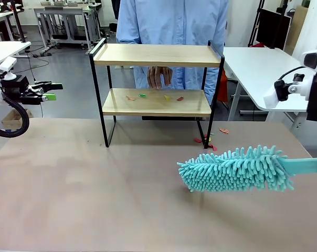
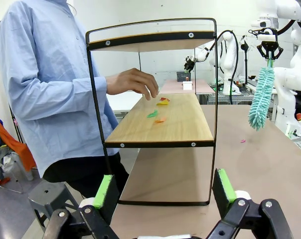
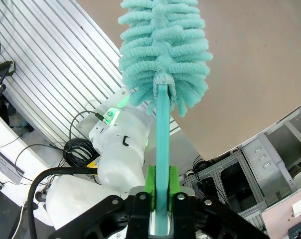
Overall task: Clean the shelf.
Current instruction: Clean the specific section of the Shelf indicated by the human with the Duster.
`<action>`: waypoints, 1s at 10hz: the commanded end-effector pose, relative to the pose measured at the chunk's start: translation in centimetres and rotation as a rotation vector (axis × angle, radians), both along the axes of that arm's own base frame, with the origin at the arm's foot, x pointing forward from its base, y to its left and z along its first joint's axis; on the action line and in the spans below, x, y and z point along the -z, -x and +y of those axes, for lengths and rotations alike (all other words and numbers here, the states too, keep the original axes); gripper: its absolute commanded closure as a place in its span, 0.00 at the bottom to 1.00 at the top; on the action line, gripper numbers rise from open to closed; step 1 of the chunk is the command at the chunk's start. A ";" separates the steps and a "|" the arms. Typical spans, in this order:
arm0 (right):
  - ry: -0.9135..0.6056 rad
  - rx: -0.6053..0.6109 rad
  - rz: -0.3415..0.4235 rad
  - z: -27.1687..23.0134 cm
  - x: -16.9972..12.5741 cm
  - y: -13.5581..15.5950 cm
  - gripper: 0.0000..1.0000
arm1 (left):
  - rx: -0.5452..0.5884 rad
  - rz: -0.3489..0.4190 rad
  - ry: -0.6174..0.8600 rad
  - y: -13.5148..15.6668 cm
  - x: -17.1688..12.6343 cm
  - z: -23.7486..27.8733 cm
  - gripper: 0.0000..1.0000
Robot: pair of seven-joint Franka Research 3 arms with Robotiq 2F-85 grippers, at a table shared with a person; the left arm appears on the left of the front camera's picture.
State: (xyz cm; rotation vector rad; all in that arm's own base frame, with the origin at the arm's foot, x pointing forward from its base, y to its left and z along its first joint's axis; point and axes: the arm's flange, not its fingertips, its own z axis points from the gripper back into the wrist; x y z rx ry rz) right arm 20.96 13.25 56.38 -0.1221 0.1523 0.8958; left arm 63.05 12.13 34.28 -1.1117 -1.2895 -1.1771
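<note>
Right wrist view: the right gripper point(image 3: 161, 181) has its green pads pressed tight on the flat teal handle of a fluffy teal duster point(image 3: 163, 45), which sticks straight out from the fingers. In the front view the duster comes in from the right side and lies almost level, its shaggy head low over the brown table point(image 1: 95, 184), in front of the shelf point(image 1: 156, 55) and off to its right. I can't make out whether the fibres touch the tabletop. The shelf stands on the far half of the table, about midway between the two arms. Its lower board point(image 1: 156, 105) carries a few small coloured scraps point(image 1: 143, 96), orange, green, yellow and red, strewn towards its back edge. More red scraps point(image 1: 205, 140) lie on the table by the shelf's front right leg. A person in a light blue shirt stands behind the shelf with one hand point(image 1: 159, 76) reaching in between the two boards, above the scraps. Over at the left edge of the table the left gripper point(image 1: 48, 92) hangs in the air with its fingers spread wide and nothing between them, pointing at the side of the shelf.
</note>
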 end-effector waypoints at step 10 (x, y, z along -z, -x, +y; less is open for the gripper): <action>-0.007 0.002 -0.007 -0.1 0.0 -0.1 0.87 | -0.003 -0.004 -0.004 0.1 -0.3 0.0 0.00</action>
